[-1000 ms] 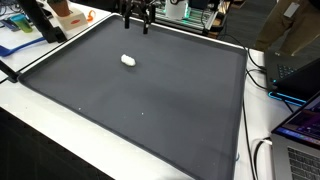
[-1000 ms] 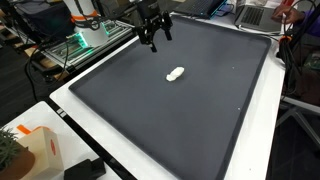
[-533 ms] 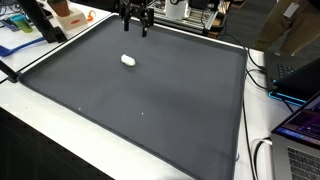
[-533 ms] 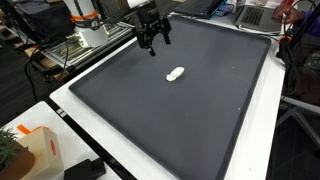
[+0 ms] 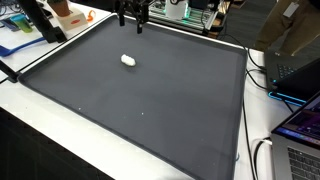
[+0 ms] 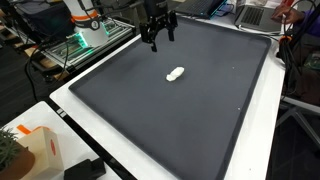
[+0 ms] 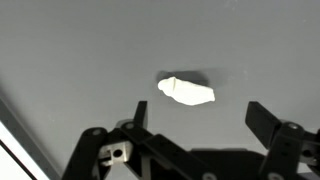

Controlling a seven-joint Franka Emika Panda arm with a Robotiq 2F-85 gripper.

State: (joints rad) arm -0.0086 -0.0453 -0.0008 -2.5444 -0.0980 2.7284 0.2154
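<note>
A small white lump lies alone on the dark grey mat; it also shows in the other exterior view as a white lump. My black gripper hangs open well above the mat's far edge, away from the lump, and shows again as the gripper. In the wrist view the gripper has both fingers spread wide with nothing between them, and the white lump lies on the mat far below, just beyond the fingertips.
White table borders surround the mat. A pale box with an orange object beside it stands at a corner. Laptops and cables lie along one side. Equipment with green lights stands behind the arm.
The gripper has hardly moved, staying above the mat near its far edge. The white lump has not moved.
</note>
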